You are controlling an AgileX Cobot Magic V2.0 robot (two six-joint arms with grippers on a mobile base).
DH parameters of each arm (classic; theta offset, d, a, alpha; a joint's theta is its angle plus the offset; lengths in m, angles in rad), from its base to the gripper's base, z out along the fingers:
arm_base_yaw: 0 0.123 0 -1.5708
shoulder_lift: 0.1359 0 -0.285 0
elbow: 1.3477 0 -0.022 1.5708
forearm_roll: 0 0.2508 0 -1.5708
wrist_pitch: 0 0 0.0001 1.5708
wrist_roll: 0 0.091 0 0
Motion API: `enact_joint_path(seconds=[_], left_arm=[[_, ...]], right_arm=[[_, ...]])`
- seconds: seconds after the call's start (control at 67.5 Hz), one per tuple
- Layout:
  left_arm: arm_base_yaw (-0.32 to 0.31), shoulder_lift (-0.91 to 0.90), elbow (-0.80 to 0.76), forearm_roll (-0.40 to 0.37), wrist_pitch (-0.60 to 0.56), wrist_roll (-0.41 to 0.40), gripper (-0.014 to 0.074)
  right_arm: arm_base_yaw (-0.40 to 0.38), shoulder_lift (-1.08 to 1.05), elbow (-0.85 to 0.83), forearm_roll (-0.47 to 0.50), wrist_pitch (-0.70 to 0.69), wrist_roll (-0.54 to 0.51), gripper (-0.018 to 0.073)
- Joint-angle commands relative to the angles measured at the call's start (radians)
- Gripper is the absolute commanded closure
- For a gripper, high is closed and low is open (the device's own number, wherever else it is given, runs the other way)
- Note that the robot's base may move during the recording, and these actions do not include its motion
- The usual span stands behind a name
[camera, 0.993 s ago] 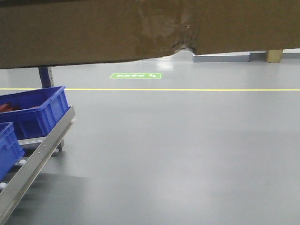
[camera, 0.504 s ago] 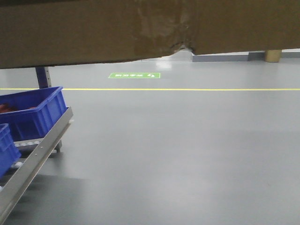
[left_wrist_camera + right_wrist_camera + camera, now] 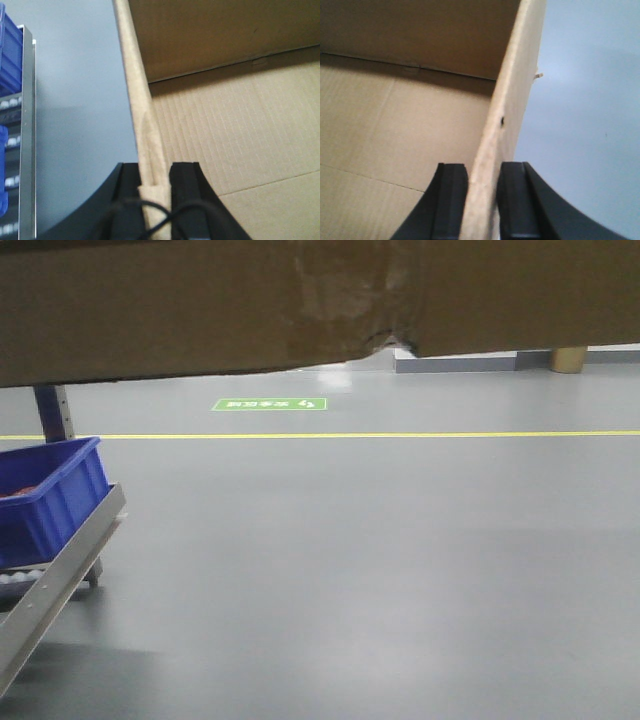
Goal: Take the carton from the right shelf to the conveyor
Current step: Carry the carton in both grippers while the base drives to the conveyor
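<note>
- Left gripper (image 3: 154, 176): black fingers (image 3: 131, 187) clamped on the carton's (image 3: 240, 150) left wall, one inside, one outside.
- Right gripper (image 3: 482, 174): same pinch on the opposite wall, with the thin corrugated edge between its fingers.
- Carton: open-topped, hanging between both arms, off the shelf (image 3: 60, 560). Brown ribbed board, glossy tape (image 3: 340, 290), torn notch (image 3: 385, 340) on the bottom edge.
- Step, my read: carry leg. Next needs the conveyor, not in view. Keep arms level, lower flat, then release.
- Shelf: brushed steel front band, pale rollers (image 3: 15, 578), blue bin (image 3: 45, 495) behind that band.
- Far: smooth grey floor (image 3: 400, 570), yellow line (image 3: 400, 434), green sign (image 3: 268, 404).
</note>
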Motion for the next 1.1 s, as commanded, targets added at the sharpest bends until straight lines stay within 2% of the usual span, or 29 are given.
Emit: enact_joint_path(seconds=[0.0, 0.845, 1.082], left_arm=[[-0.012, -0.003, -0.004, -0.077, -0.039, 0.007, 0.0615], [-0.012, -0.003, -0.004, -0.068, -0.039, 0.007, 0.0615], [-0.012, -0.003, -0.004, -0.026, -0.046, 0.007, 0.0615]], right_arm=[[0.009, -0.009, -0.008, 0.052, -0.099, -0.008, 0.0625], [0.009, -0.009, -0.008, 0.052, -0.099, -0.008, 0.0625], [0.009, -0.009, -0.008, 0.052, -0.101, -0.008, 0.0625]])
